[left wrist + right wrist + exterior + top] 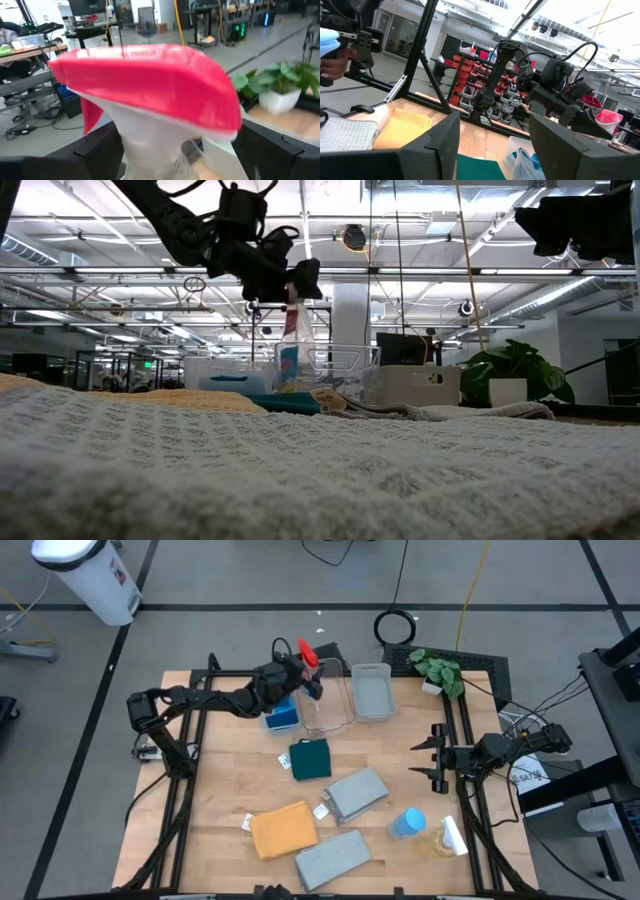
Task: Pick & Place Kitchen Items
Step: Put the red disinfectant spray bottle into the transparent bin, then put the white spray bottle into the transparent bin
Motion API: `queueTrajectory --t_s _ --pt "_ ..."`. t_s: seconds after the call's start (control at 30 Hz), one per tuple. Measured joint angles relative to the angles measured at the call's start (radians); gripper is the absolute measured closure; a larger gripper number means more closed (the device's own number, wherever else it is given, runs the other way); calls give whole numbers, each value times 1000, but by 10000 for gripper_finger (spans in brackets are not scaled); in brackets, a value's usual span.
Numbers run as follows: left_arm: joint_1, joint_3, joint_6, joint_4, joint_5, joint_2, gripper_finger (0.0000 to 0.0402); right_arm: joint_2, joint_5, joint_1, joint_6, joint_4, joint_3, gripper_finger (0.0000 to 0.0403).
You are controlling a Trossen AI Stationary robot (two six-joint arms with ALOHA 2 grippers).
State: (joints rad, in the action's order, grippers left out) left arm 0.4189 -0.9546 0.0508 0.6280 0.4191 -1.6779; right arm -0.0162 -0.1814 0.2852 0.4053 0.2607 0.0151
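My left gripper (300,675) is at the table's far side, open around a clear spray bottle with a red top (308,653), above the far-left corner of a clear bin (330,718). In the low view the bottle (290,345) stands upright under the gripper (285,280). My right gripper (425,758) waits open and empty at the table's right edge. A dark-green cloth (310,758), two grey cloths (355,792) (333,858) and an orange cloth (283,830) lie flat on the table. A blue-topped bottle (408,823) and a white-topped bottle (452,836) are near the right front. My left gripper is open around the spray bottle's white neck (150,142), just under the red trigger head (150,80), one finger (97,157) on each side. The fingers come from the table's left. The bottle stands upright; whether its bottom rests in the bin, I cannot tell.
A small bin with blue sponges (282,718) stands left of the clear bin, and a light grey bin (372,692) stands on its right. A green plant in a white pot (437,670) is at the far right corner. Bare wood lies between the cloths and my right gripper.
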Motion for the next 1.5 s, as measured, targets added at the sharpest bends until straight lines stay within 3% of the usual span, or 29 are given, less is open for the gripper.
queueTrajectory --t_s 0.53,0.77,0.97,1.13,1.23,1.37,1.5 --pt "-2 0 26 -144 3 1 64 0 0 0 0 0 0 195" --pt "-4 0 9 -218 54 45 64 0 0 0 0 0 0 195" --pt "-20 0 -20 -350 53 136 64 0 0 0 0 0 0 195" --pt "-43 0 -73 -569 51 227 71 0 0 0 0 0 0 195" --pt "-48 10 -124 -679 -44 286 79 0 0 0 0 0 0 195" --pt "-49 85 -136 -672 -222 394 91 0 0 0 0 0 0 195" --pt "-48 223 -130 -604 -254 558 102 0 0 0 0 0 0 195"
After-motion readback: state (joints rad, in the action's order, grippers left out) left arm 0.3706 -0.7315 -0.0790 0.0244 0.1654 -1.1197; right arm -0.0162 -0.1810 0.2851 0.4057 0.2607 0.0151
